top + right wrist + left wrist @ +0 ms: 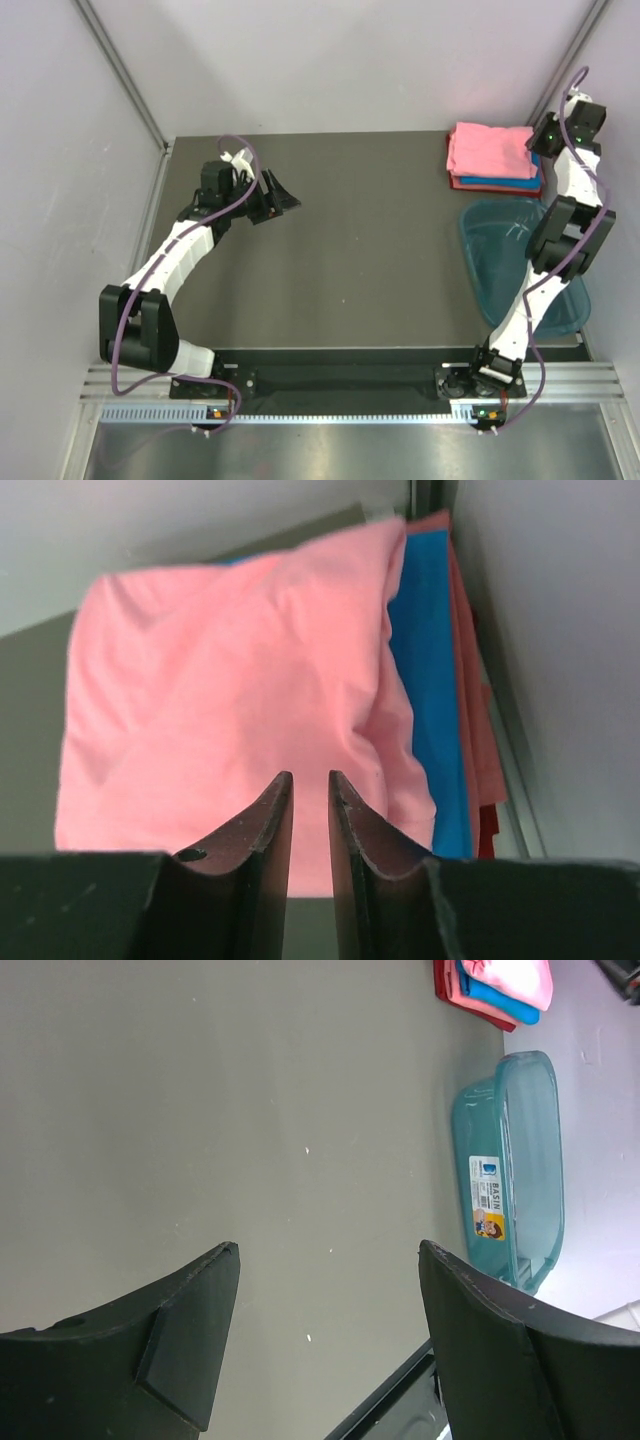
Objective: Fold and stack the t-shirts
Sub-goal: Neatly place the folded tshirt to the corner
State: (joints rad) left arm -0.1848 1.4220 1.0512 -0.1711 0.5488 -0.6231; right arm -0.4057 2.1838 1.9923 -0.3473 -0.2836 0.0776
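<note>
At least four folded t-shirts lie stacked at the table's back right corner. The pink one [488, 148] is on top, the bright blue one [503, 184] is under it, and a reddish edge [455, 182] shows at the bottom. In the right wrist view the pink shirt [230, 680] covers the blue [430, 680] and salmon-red layers [472, 710]. My right gripper [543, 136] [309, 775] hovers over the stack's right edge, its jaws almost together with nothing between them. My left gripper [275, 195] [330, 1248] is open and empty above the bare table at the back left.
A translucent teal plastic tub [500, 260] [530, 1160] stands at the right edge, in front of the stack and beside the right arm. Grey walls close off the back and both sides. The stack also shows in the left wrist view [500, 980].
</note>
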